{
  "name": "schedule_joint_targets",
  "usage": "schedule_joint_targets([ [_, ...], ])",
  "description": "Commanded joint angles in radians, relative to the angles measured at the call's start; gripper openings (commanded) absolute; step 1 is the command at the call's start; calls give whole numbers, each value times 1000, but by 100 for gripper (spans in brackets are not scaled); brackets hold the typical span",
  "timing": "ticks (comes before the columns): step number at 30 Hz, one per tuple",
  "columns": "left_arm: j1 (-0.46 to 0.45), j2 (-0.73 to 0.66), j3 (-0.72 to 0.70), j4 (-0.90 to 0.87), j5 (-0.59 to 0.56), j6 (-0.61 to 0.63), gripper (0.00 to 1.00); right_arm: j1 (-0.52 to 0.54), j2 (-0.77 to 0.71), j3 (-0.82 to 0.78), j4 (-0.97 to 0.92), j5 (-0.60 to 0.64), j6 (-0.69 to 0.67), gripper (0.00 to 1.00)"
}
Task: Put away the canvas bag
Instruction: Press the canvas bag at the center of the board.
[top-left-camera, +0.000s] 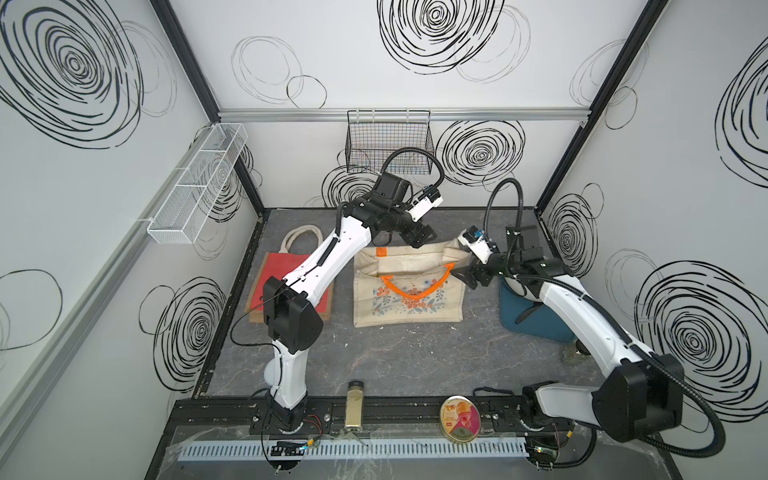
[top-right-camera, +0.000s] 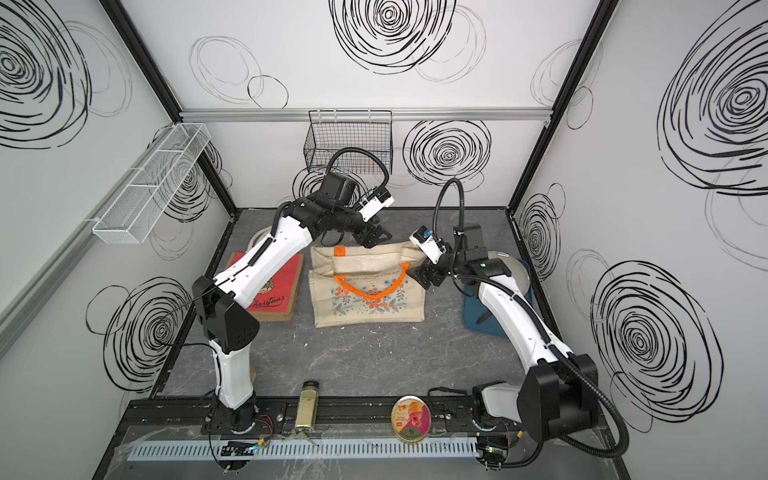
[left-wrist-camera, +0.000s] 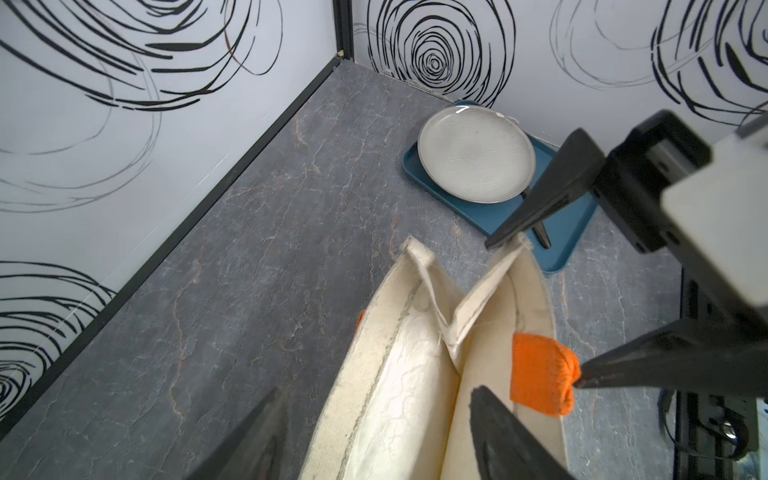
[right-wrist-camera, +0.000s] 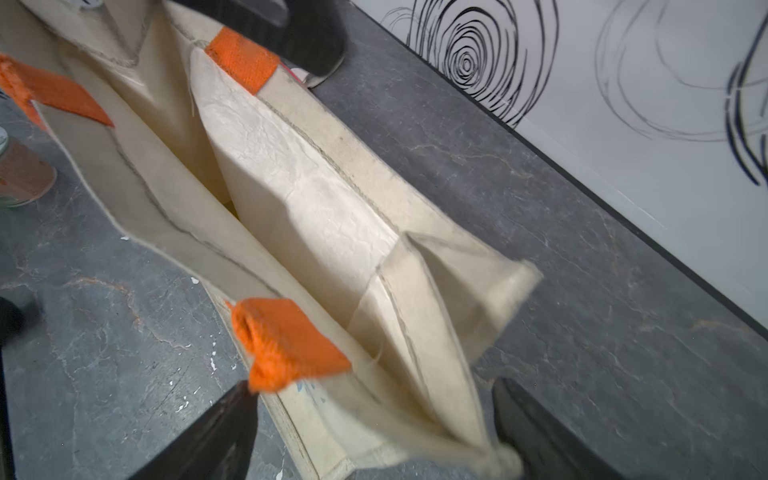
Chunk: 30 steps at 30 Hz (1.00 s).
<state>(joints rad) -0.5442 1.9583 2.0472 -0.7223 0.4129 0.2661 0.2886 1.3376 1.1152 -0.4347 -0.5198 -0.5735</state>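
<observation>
The canvas bag (top-left-camera: 409, 309), cream with a flower print and orange handles (top-left-camera: 415, 293), stands in the middle of the grey table (top-left-camera: 395, 361) with its mouth open. The left gripper (top-left-camera: 420, 240) is at the far rim of the bag. In the left wrist view its 2 fingers (left-wrist-camera: 511, 436) are wide apart, with the bag's rim between them. The right gripper (top-left-camera: 467, 277) is at the right end of the bag. Its jaws are also wide (the right wrist picture is a little blurred), with the folded end corner between them and 1 fingertip just at an orange handle end. In both top views a red Christmas bag (top-right-camera: 276, 291) lies flat to the left. A grey plate (left-wrist-camera: 476, 153) sits on a blue tray (left-wrist-camera: 490, 220) to the right.
</observation>
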Motion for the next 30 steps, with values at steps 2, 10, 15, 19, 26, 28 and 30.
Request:
schedule_joint_targets([
  [2,49,-116,-91,137,-42,-116,72,53,116,173,-207,93,-186,78],
  [10,101,-165,-172,156,-74,-143,74,125,194,248,-280,174,-265,58],
  [15,105,-128,-125,95,-73,-116,75,168,258,263,-224,104,-289,43],
  [19,137,-85,-68,36,-45,-97,75,237,259,298,-281,187,-286,7],
  [26,112,156,278,-381,15,185,85,384,-42,-113,89,435,-254,0],
  [28,111,215,347,-450,62,208,98,421,-142,-222,193,475,-282,0],
  [30,109,233,349,-456,129,234,99,428,-208,-272,216,493,-293,0],
])
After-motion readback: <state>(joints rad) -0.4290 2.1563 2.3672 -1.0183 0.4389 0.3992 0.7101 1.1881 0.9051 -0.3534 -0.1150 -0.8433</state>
